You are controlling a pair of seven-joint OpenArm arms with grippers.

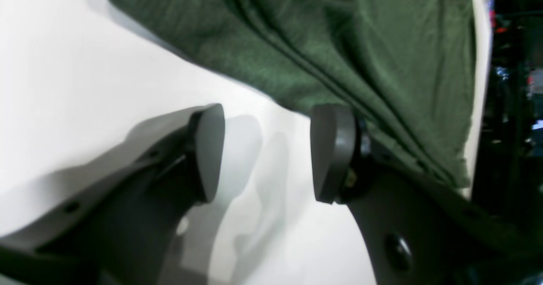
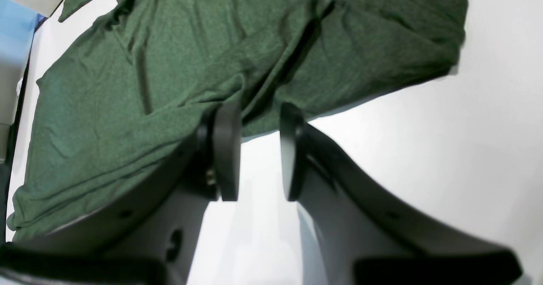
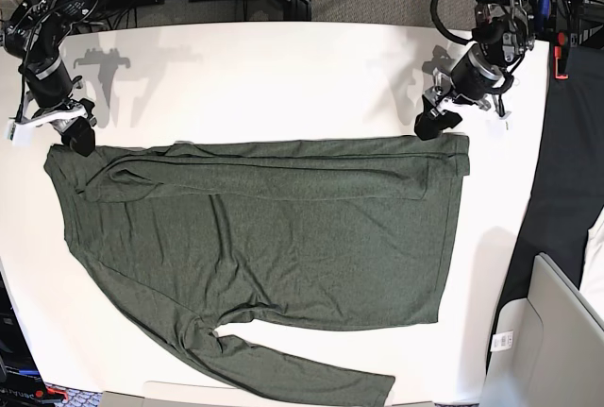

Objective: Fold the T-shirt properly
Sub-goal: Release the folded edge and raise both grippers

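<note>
Bright even overhead light, soft shadows, wrist views blurred, perhaps motion.

Matt knit T-shirt (image 3: pixel 264 237), smooth white table (image 3: pixel 283 76)

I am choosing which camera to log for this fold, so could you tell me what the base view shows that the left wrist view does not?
Only the base view shows the whole shirt spread on the table, its top edge folded over, one sleeve trailing along the bottom, and the right gripper at the far corner.

Only the left wrist view shows the left gripper open with nothing between its pads, one fingertip at the cloth's edge.

Both show the green shirt, white table and left gripper at a shirt corner.
</note>
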